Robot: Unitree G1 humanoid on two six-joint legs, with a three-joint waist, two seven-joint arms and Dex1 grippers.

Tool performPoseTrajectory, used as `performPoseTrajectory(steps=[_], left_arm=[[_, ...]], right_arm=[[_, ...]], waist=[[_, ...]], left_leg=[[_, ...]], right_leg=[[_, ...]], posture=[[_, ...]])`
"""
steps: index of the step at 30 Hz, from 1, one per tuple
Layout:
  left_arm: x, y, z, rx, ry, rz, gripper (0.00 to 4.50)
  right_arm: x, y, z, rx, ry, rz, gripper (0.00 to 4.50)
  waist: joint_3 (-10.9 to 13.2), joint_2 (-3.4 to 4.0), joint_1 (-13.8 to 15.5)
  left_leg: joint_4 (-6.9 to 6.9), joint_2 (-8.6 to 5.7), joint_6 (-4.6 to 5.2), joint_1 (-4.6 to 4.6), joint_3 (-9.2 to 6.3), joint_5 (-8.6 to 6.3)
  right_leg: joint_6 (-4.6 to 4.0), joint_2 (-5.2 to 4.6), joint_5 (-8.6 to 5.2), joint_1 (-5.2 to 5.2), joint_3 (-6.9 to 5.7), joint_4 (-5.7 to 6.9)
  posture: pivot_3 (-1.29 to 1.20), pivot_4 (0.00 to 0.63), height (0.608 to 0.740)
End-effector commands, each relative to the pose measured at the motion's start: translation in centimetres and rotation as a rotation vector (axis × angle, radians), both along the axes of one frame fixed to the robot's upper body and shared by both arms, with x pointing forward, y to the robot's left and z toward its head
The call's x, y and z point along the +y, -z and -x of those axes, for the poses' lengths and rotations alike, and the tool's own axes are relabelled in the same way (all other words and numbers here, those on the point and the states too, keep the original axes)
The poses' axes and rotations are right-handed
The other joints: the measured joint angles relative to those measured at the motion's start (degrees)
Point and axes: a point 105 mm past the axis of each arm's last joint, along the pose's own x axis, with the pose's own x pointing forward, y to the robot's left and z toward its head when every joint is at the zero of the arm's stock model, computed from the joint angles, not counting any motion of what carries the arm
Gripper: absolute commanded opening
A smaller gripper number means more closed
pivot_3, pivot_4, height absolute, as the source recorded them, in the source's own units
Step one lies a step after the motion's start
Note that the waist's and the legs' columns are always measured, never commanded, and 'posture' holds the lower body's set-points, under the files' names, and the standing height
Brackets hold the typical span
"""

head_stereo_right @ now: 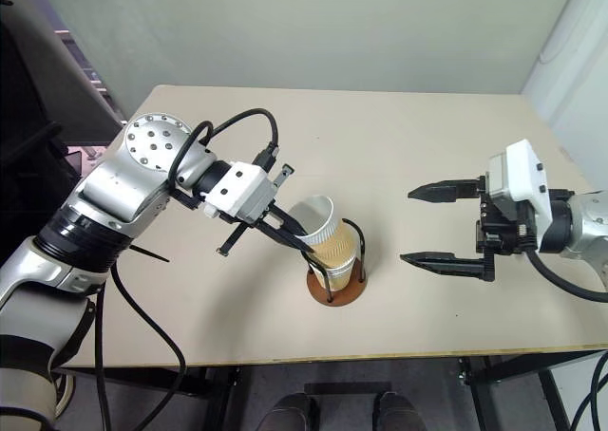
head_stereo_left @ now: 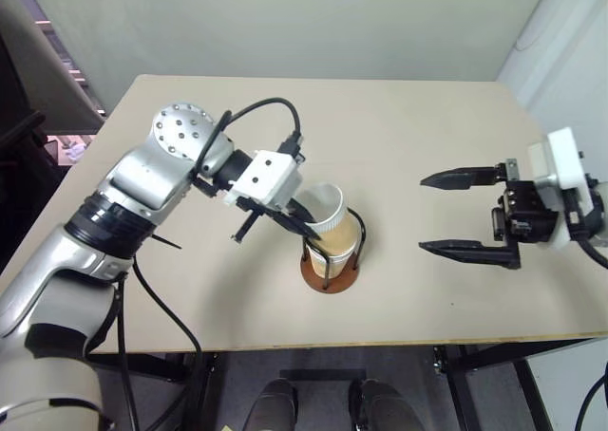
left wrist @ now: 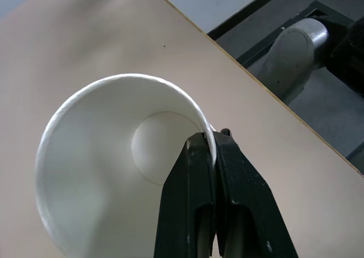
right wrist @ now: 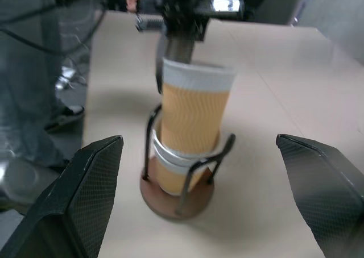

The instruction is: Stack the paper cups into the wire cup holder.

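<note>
The left gripper [head_stereo_left: 309, 230] is clamped on the rim of the top paper cup [head_stereo_left: 330, 213], one finger inside and one outside. That cup sits tilted, partly nested into the cups already in the wire cup holder [head_stereo_left: 332, 260], which stands near the front edge of the worktop [head_stereo_left: 408, 127]. The right gripper [head_stereo_left: 467, 213] hangs well apart to the side, fingers spread wide and empty. Risks noted: a tilted cup may jam against the rim below or a wire loop instead of seating; pressing down off-axis could tip the light holder; release before seating could let the cup spring out or topple.
</note>
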Motion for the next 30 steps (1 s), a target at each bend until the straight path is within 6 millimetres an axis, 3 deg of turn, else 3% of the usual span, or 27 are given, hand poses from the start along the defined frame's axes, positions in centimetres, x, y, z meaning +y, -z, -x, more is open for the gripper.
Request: performPoseTrajectory(steps=[1, 5, 8, 14, 19, 23, 26, 30], left_arm=[[-0.1, -0.2, 0.1, -0.033, 0.045, -0.034, 0.03], [-0.3, 0.0, 0.0, -0.027, 0.037, -0.041, 0.03], [-0.3, 0.0, 0.0, -0.015, 0.032, -0.042, 0.68], [-0.4, -0.3, -0.1, -0.019, 0.023, -0.026, 2.83], [-0.3, -1.6, -0.2, -0.057, -0.001, 0.063, 4.46], [1.2, -3.8, -0.8, -0.047, -0.141, 0.201, 4.46], [5.6, -4.8, -1.2, 0.018, -0.383, 0.338, 4.46], [10.2, -3.3, -0.9, 0.066, -0.605, 0.355, 4.46]], right_arm=[[0.2, -0.8, 0.9, -0.045, -0.019, 0.005, 4.50], [0.4, -0.9, 0.8, -0.053, -0.015, 0.002, 4.50], [0.4, -0.9, 0.9, -0.053, -0.015, 0.004, 4.50], [0.6, -0.7, 0.7, -0.051, -0.020, 0.003, 4.50], [0.7, -0.5, 0.4, -0.043, -0.044, 0.006, 4.50], [0.9, 0.4, -0.5, -0.019, -0.063, 0.026, 4.50], [-0.1, 1.7, -2.2, 0.010, -0.027, 0.061, 4.50], [-1.3, 2.3, -3.0, 0.031, 0.009, 0.068, 4.50]], waist=[[0.00, 0.00, 0.00], [0.00, 0.00, -0.01], [0.00, 0.00, 0.00], [0.00, 0.00, 0.01], [0.00, 0.00, 0.00], [0.00, 0.01, -0.30], [-0.02, 0.04, -0.92], [-0.03, 0.09, -1.12]], left_leg=[[0.00, 0.00, 0.00, 0.00, 0.00, 0.00], [0.02, -0.01, 0.00, 0.01, 0.00, 0.00], [0.02, -0.01, 0.00, 0.01, 0.00, 0.00], [0.02, -0.01, 0.01, 0.01, 0.00, 0.00], [0.04, -0.01, 0.01, 0.00, 0.00, 0.00], [0.04, 0.00, 0.00, 0.04, 0.01, 0.00], [0.02, 0.01, -0.01, 0.13, 0.06, 0.02], [-0.08, 0.06, -0.04, 0.20, 0.09, 0.04]], right_leg=[[0.00, 0.00, 0.00, 0.00, 0.00, 0.00], [0.00, 0.00, 0.00, 0.02, 0.00, 0.01], [0.01, 0.00, 0.00, 0.03, 0.00, 0.01], [0.02, 0.00, 0.00, 0.03, 0.00, 0.00], [0.03, 0.00, 0.01, 0.03, 0.00, 0.01], [0.04, 0.03, 0.01, 0.04, 0.00, 0.02], [0.04, 0.05, 0.01, 0.03, 0.04, 0.05], [0.05, 0.08, -0.02, 0.02, 0.06, 0.07]], posture=[[0.00, 0.150, 0.740], [0.00, 0.150, 0.740], [0.00, 0.150, 0.740], [0.00, 0.150, 0.740], [0.00, 0.150, 0.740], [0.00, 0.150, 0.740], [0.00, 0.150, 0.740], [0.00, 0.150, 0.740]])
